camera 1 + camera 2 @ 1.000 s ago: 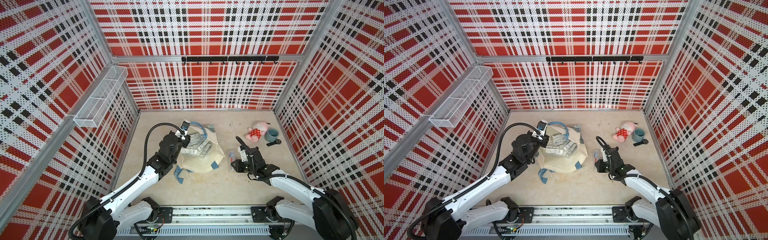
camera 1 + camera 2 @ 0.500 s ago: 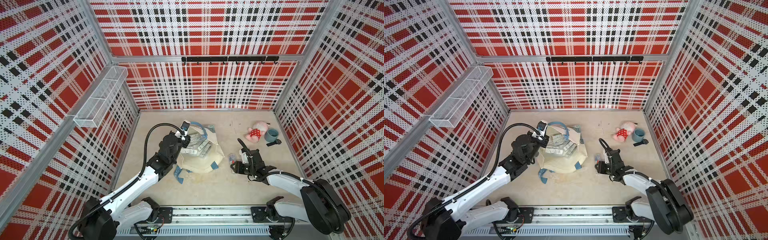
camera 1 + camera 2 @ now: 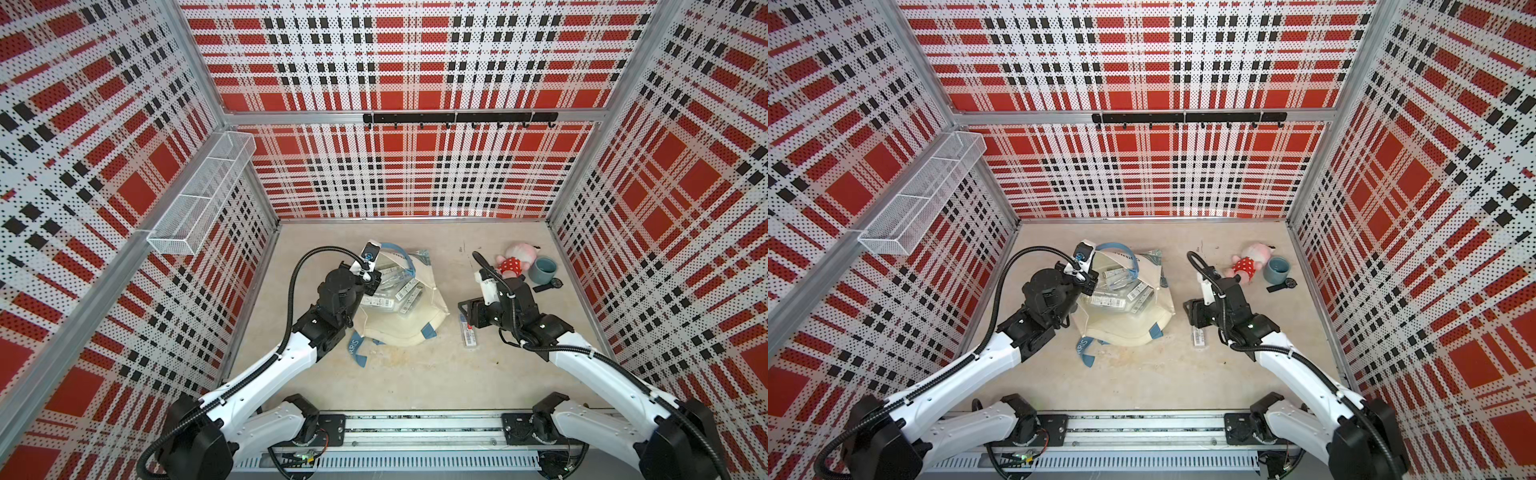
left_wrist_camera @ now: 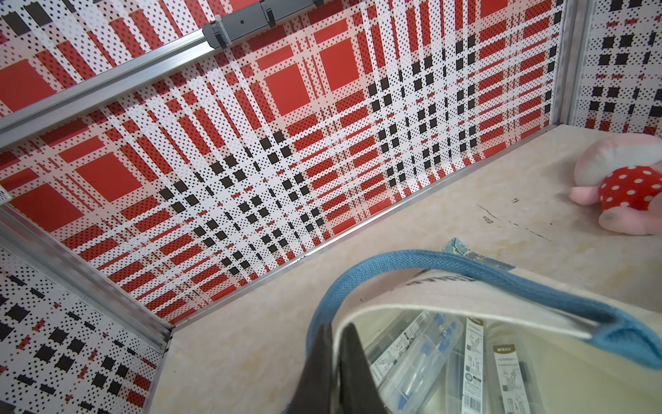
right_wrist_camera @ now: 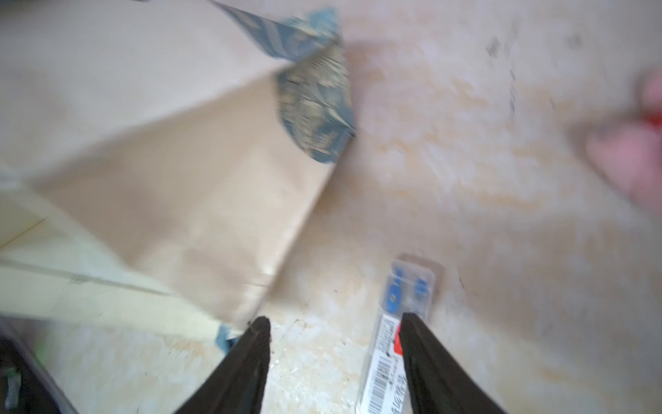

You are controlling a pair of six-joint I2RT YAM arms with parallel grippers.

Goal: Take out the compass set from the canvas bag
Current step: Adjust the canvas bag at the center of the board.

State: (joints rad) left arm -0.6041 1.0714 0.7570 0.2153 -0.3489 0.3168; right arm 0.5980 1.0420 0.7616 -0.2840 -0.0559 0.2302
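The cream canvas bag (image 3: 399, 328) (image 3: 1121, 330) lies on the table with its mouth open, blue handle (image 4: 394, 261) arched up. Several clear compass set cases (image 3: 395, 291) (image 4: 412, 358) show inside it. My left gripper (image 4: 336, 328) (image 3: 371, 282) is shut on the bag's rim, one finger inside and one outside. One compass set (image 3: 468, 332) (image 3: 1198, 335) (image 5: 390, 344) lies flat on the table right of the bag (image 5: 200, 200). My right gripper (image 5: 335, 319) (image 3: 467, 311) hovers open just above it, the case lying under one finger (image 5: 430, 358), with nothing between the fingers.
A pink plush toy (image 3: 515, 259), a blue-grey cup (image 3: 545, 270) and a small black object (image 3: 548, 285) sit at the back right. A wire basket (image 3: 203, 195) hangs on the left wall and a hook rail (image 3: 457, 118) on the back wall.
My right gripper has opened and let go of the compass set, which now lies on the table. The left arm and the bag have not moved.
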